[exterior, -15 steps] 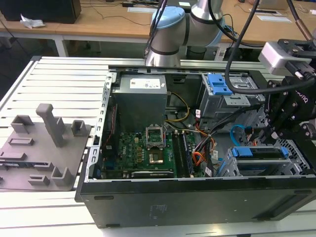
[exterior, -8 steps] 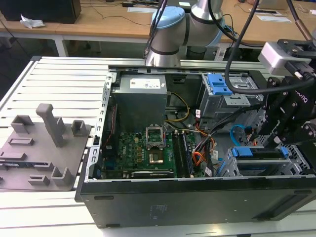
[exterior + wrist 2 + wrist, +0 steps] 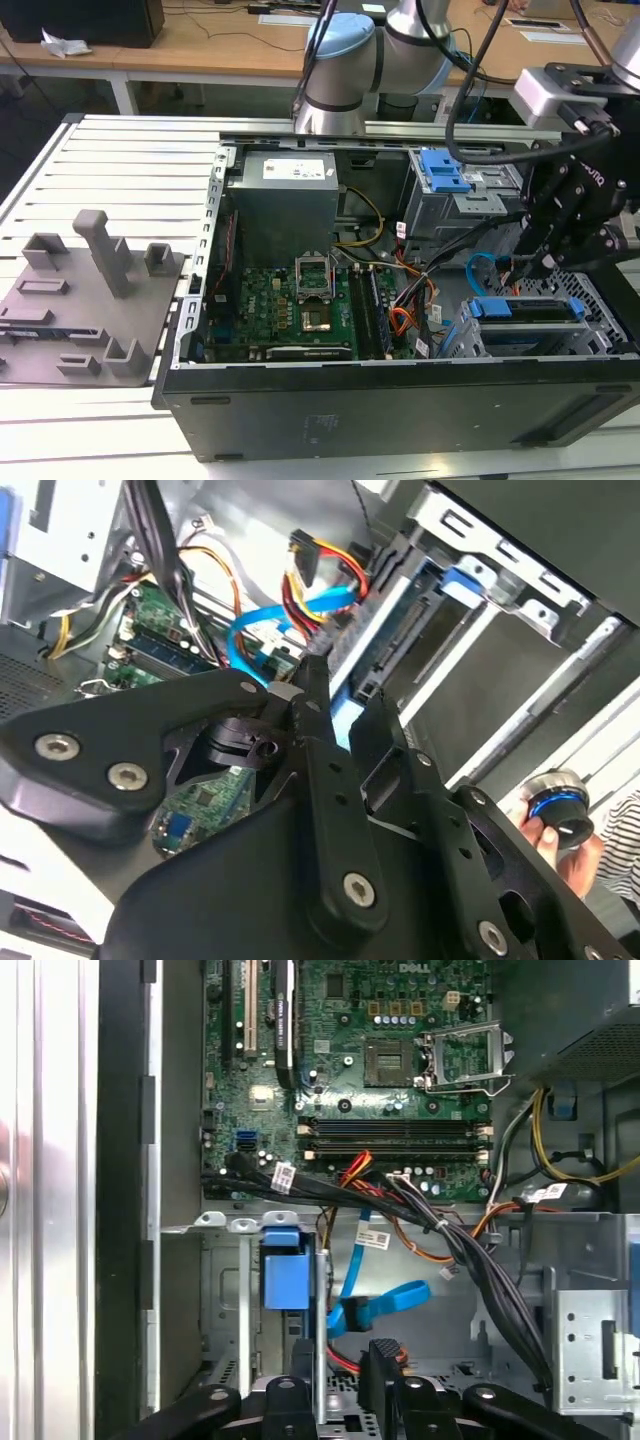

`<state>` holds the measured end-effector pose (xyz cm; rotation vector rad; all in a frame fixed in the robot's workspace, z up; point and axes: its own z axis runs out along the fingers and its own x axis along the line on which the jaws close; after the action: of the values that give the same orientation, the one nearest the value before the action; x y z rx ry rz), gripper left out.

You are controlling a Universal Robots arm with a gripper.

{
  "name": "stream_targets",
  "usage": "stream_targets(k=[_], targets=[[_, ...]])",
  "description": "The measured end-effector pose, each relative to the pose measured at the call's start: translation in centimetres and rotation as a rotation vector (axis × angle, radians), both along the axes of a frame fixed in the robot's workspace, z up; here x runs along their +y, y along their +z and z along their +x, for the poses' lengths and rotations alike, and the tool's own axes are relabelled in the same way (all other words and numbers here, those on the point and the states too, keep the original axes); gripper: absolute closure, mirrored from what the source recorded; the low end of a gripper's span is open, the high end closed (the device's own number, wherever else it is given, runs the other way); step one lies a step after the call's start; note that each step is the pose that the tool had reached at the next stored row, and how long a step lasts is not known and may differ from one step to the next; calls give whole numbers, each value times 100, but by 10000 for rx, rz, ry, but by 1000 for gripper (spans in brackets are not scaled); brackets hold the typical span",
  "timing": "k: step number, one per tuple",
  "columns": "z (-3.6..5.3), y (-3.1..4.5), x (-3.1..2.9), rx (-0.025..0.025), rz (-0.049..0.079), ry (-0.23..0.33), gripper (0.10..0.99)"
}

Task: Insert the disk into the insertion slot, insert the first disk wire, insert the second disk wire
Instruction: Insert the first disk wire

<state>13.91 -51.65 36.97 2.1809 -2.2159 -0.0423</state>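
**Over the drive bay: wire work in hand**

Down in the case's corner, on the exterior view's right, the disk (image 3: 525, 307) lies in the insertion slot (image 3: 598, 298) with its blue carrier showing. Step one looks done to me. My pincer (image 3: 342, 1365) hovers just behind the drive, jaws apart, nothing between them. Close by it is the second disk wire (image 3: 385, 1303), a light-blue loop whose plug hangs near the drive's back edge. The orange-and-yellow bundle (image 3: 318, 575) lies beside it. Whether either plug is seated, I can't tell. I judge we're in the wire steps. Seating a plug would call for a square line-up with the drive's socket, in a tight gap crowded with cables.
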Motion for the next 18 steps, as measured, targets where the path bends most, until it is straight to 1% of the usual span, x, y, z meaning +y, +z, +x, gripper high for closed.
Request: stream_targets(k=[4, 7, 11, 13, 18], targets=[[0, -1, 83, 0, 1, 0, 725], [4, 0, 119, 0, -1, 2, 725], [35, -6, 139, 2, 0, 0, 725], [53, -23, 144, 3, 0, 0, 725], [60, -56, 154, 3, -1, -42, 725]])
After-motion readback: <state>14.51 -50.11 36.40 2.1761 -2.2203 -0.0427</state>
